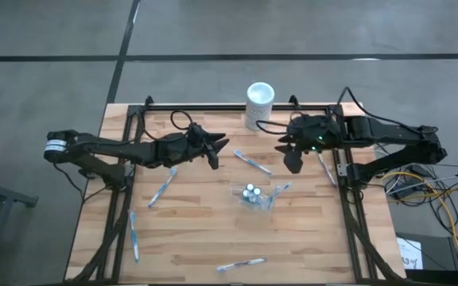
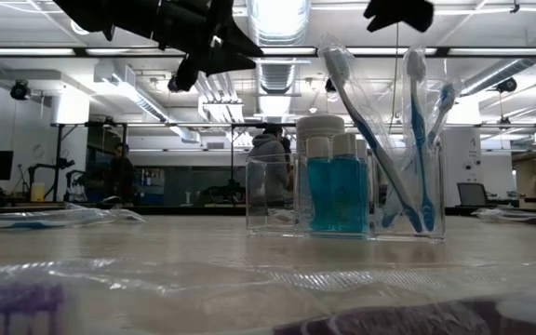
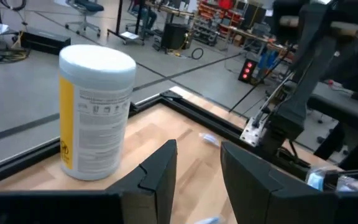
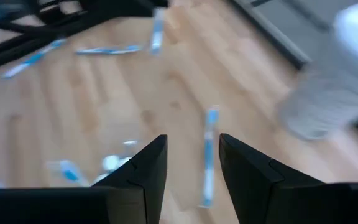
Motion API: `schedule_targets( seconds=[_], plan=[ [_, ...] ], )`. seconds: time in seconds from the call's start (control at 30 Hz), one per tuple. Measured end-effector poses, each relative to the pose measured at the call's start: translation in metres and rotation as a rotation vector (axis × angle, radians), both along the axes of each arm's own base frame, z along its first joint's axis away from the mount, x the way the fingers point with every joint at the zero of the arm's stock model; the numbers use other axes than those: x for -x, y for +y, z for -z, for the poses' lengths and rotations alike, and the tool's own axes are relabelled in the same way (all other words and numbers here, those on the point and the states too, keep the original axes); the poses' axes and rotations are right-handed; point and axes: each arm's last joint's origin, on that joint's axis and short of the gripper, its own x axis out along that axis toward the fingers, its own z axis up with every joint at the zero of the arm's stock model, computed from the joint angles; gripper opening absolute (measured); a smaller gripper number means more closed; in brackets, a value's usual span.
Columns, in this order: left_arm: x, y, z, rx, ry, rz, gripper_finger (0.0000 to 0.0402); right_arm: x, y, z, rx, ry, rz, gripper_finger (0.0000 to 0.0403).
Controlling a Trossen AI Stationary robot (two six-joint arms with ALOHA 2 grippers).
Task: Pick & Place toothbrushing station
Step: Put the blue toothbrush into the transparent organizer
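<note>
Wooden table (image 1: 205, 230) strewn with toothbrushes (image 1: 252, 163); open workshop with a person (image 2: 270, 167) behind.

A white cylinder (image 3: 96, 112) with a yellow label stands upright on the wooden table (image 3: 191, 155) beyond empty, parted jaws.

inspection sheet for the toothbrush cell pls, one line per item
Surface: wooden table, black frame around it.
Job's things: clear cup mid-table holding teal tubes and toothbrushes; wrapped toothbrushes lie scattered across the table.
Clutter: white canister at the far edge.
Grippers: left tool and right tool both above the table, jaws parted, nothing held.
Cables: yellow and dark cables off the table's right side.
Surroundings: workshop with people in the background.
</note>
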Motion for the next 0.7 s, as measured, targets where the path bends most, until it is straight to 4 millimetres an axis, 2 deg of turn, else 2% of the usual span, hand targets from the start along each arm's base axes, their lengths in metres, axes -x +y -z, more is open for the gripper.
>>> schedule_targets(
  seconds=[0.13, 0.33, 0.47, 0.7],
  plan=[
    [0.005, 0.0, -0.007, -0.021, -0.016, 0.001, 0.0129, -0.012, -0.01, 0.013, -0.029, 0.017, -0.073, 0.0135],
    [0.014, -0.001, -0.02, -0.07, -0.043, 0.003, 0.0129, -0.016, -0.033, 0.034, -0.063, 0.058, -0.04, 0.0126],
    [0.02, -0.001, -0.025, -0.098, -0.045, 0.003, 0.0129, -0.019, -0.047, 0.039, -0.159, -0.017, -0.105, 0.0118],
    [0.025, -0.001, -0.031, -0.105, -0.059, 0.003, 0.0129, -0.021, -0.072, 0.057, -0.233, 0.012, 0.001, 0.0112]
  ],
)
